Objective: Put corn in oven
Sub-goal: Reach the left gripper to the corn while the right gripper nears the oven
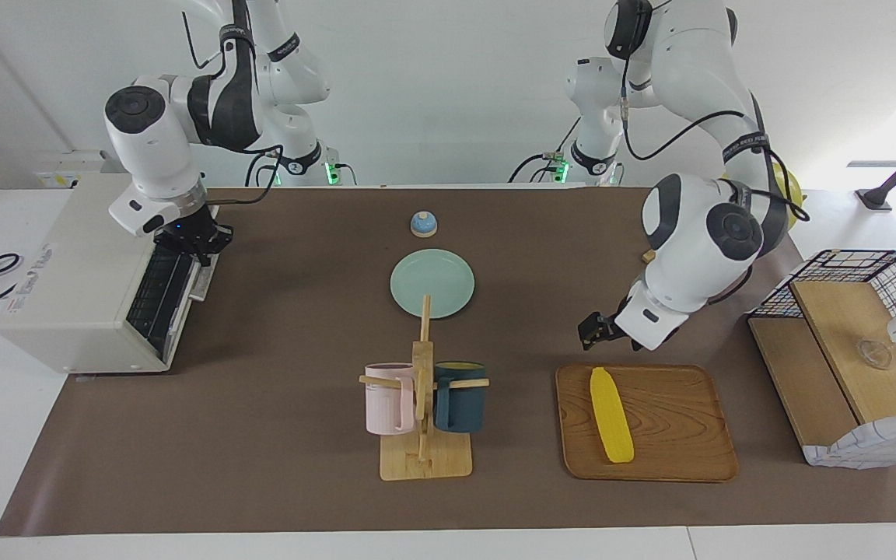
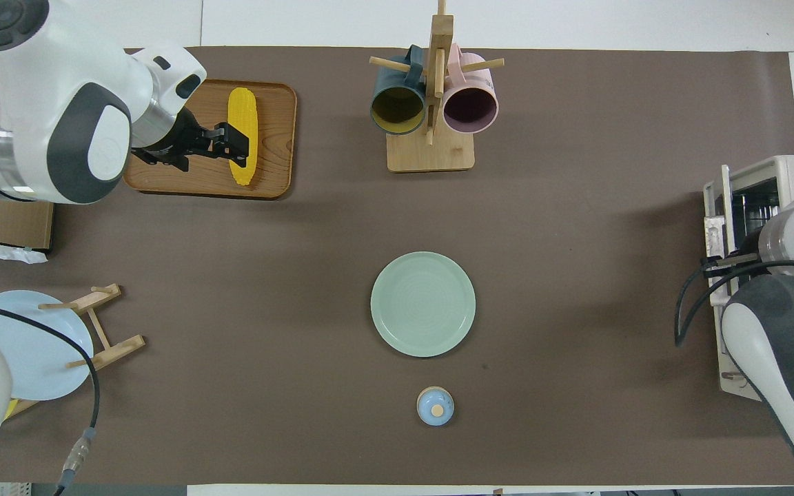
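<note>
The yellow corn lies on a wooden tray toward the left arm's end of the table. My left gripper hangs open over the tray's robot-side edge, just above the cob's end, and holds nothing. The cream-white oven stands at the right arm's end, its door tilted partly open so the wire rack shows. My right gripper is shut on the door's bar handle.
A mug rack with a pink and a dark blue mug stands mid-table. A green plate and a small blue bell lie nearer the robots. A wire basket and a plate rack flank the tray.
</note>
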`<state>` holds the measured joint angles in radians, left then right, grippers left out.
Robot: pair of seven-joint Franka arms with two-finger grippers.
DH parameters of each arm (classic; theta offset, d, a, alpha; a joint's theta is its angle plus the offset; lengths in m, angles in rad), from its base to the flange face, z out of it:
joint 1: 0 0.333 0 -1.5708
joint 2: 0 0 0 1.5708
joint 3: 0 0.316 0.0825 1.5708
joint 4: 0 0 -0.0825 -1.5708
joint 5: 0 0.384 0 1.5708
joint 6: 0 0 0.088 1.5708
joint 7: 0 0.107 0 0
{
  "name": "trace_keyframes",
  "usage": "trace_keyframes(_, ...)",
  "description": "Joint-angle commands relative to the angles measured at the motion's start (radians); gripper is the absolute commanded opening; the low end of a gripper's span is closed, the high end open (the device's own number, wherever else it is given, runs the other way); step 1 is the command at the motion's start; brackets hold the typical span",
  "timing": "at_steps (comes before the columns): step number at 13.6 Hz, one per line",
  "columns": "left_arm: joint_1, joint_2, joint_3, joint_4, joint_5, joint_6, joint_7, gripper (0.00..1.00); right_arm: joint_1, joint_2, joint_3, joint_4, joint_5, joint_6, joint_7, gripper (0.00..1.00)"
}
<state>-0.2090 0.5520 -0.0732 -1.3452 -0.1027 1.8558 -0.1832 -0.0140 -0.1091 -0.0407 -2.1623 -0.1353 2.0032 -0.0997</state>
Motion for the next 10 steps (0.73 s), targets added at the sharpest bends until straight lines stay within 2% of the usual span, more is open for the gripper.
trace_keyframes(1,-0.045,0.101,0.045,0.098,0.027,0.019,-0.012,1.00,-0.026,0.092,-0.012,-0.014,-0.006,0.115,0.011,0.00)
trace_keyframes(4,-0.052,0.120,0.072,0.100,0.052,0.060,-0.005,1.00,0.014,0.117,-0.012,-0.016,0.010,0.137,0.043,0.00)
trace_keyframes(10,-0.041,0.157,0.072,0.089,0.118,0.180,0.005,1.00,0.016,0.140,-0.012,-0.044,0.010,0.213,0.049,0.00)
